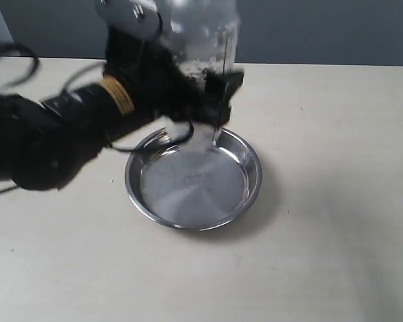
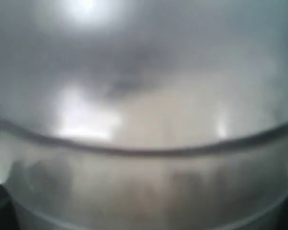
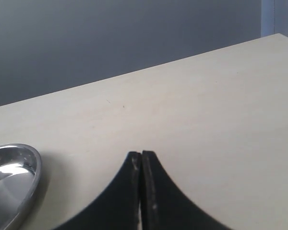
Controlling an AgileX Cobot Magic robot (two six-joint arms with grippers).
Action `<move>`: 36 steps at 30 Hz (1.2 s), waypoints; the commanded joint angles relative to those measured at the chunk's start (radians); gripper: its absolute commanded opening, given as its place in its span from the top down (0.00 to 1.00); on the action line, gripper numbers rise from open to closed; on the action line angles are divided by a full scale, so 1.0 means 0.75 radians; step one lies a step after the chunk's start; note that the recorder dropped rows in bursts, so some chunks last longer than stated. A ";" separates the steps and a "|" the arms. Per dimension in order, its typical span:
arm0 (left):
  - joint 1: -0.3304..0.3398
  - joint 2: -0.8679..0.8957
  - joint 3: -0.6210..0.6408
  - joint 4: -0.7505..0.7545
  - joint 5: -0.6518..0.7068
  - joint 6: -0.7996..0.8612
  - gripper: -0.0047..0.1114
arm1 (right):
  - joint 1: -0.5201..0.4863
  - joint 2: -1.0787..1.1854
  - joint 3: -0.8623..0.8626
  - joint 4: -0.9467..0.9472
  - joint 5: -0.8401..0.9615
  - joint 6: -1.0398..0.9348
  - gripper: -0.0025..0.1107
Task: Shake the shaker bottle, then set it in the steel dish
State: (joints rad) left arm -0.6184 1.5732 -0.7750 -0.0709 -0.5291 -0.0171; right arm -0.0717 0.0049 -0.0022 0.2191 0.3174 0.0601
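Observation:
The clear shaker bottle (image 1: 200, 37) is held up in the air above the far rim of the steel dish (image 1: 193, 178), blurred by motion, with dark bits inside near its lower part. My left gripper (image 1: 211, 84) is shut on the bottle's body. In the left wrist view the bottle (image 2: 144, 120) fills nearly the whole picture, out of focus, and hides all but the tips of the fingers. The steel dish lies empty on the table, and its rim (image 3: 31, 184) shows in the right wrist view. My right gripper (image 3: 141, 155) is shut with nothing in it, over bare table beside the dish.
The beige table (image 1: 336, 201) runs to a far edge against a grey wall. My left arm (image 1: 54, 134) with its cables stretches high over the table left of the dish. The right arm does not show in the exterior view.

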 commanded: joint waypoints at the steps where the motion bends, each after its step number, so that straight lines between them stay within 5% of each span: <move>1: -0.045 0.035 0.066 0.106 0.032 -0.103 0.96 | 0.005 -0.006 0.003 -0.006 -0.013 -0.005 0.98; 5: -0.036 -0.101 0.058 0.042 -0.133 0.059 0.96 | 0.005 -0.006 0.003 -0.006 -0.013 -0.005 0.98; 8: 0.053 -0.100 0.058 -0.413 -0.102 0.414 0.96 | 0.005 -0.006 0.003 -0.006 -0.013 -0.005 0.98; 10: 0.121 -0.068 0.058 -0.691 -0.057 0.403 0.96 | 0.005 -0.006 0.003 -0.006 -0.013 -0.005 0.98; 11: 0.112 -0.065 0.058 -0.562 0.021 0.310 0.96 | 0.005 -0.006 0.003 -0.006 -0.013 -0.005 0.98; 13: -0.013 -0.065 0.058 0.254 0.163 -0.023 0.96 | 0.005 -0.006 0.003 -0.006 -0.013 -0.005 0.98; 14: -0.064 -0.065 0.058 0.482 0.166 -0.110 0.96 | 0.005 -0.006 0.003 -0.006 -0.013 -0.005 0.98; 15: -0.045 -0.041 0.058 0.247 0.161 -0.061 0.96 | 0.005 -0.006 0.003 -0.010 -0.013 -0.005 0.98; 17: 0.061 0.014 0.060 -0.676 -0.045 0.147 0.96 | 0.005 -0.006 0.003 -0.010 -0.013 -0.005 0.98; 18: 0.049 0.005 0.056 -0.488 -0.010 0.140 0.96 | 0.005 -0.006 0.003 -0.010 -0.013 -0.005 0.98; 19: -0.003 -0.032 0.042 0.065 0.115 0.098 0.96 | 0.005 -0.006 0.003 -0.010 -0.013 -0.005 0.98; 20: -0.046 -0.056 0.037 0.386 0.179 0.023 0.96 | 0.005 -0.006 0.003 -0.010 -0.013 -0.005 0.98; 21: -0.071 -0.066 0.037 0.507 0.197 -0.015 0.96 | 0.005 -0.006 0.003 -0.010 -0.013 -0.005 0.98; 22: 0.000 -0.034 0.037 0.012 0.114 0.092 0.96 | 0.005 -0.006 0.003 -0.010 -0.013 -0.005 0.98; 24: 0.073 0.023 0.037 -0.616 -0.024 0.077 0.96 | 0.005 -0.006 0.003 -0.010 -0.013 -0.005 0.98; 25: 0.069 0.024 0.037 -0.402 0.017 0.095 0.96 | 0.005 -0.006 0.003 -0.010 -0.013 -0.005 0.98; 26: 0.020 -0.002 0.037 0.218 0.147 0.041 0.96 | 0.005 -0.006 0.003 -0.007 -0.013 -0.005 0.98; 27: -0.006 -0.018 0.042 0.530 0.203 -0.102 0.96 | 0.005 -0.006 0.003 -0.007 -0.013 -0.005 0.98; 29: 0.099 0.018 0.064 -0.199 0.017 -0.120 0.96 | 0.005 -0.006 0.003 -0.007 -0.013 -0.005 0.98; 30: 0.091 0.024 0.060 -0.156 -0.011 -0.140 0.96 | 0.005 -0.006 0.003 -0.007 -0.013 -0.005 0.98; 31: 0.043 -0.005 0.055 0.350 0.058 -0.150 0.96 | 0.005 -0.006 0.003 -0.005 -0.013 -0.005 0.98; 32: 0.013 -0.020 0.055 0.638 0.154 -0.184 0.96 | 0.002 -0.006 0.003 -0.005 -0.013 -0.005 0.98; 33: 0.092 0.008 0.055 -0.005 0.144 0.007 0.96 | 0.005 -0.006 0.003 -0.011 -0.013 -0.005 0.98; 34: 0.137 0.032 0.055 -0.431 0.071 0.052 0.96 | 0.005 -0.006 0.003 -0.011 -0.013 -0.005 0.98; 35: 0.141 0.039 0.055 -0.550 0.053 0.044 0.96 | 0.005 -0.006 0.003 -0.011 -0.013 -0.005 0.98; 36: 0.115 0.023 0.048 -0.263 0.117 0.061 0.96 | 0.005 -0.006 0.003 -0.011 -0.013 -0.005 0.98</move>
State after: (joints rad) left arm -0.5498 1.5950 -0.7292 -0.1811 -0.4323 -0.0200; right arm -0.0717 0.0049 -0.0022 0.2191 0.3174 0.0581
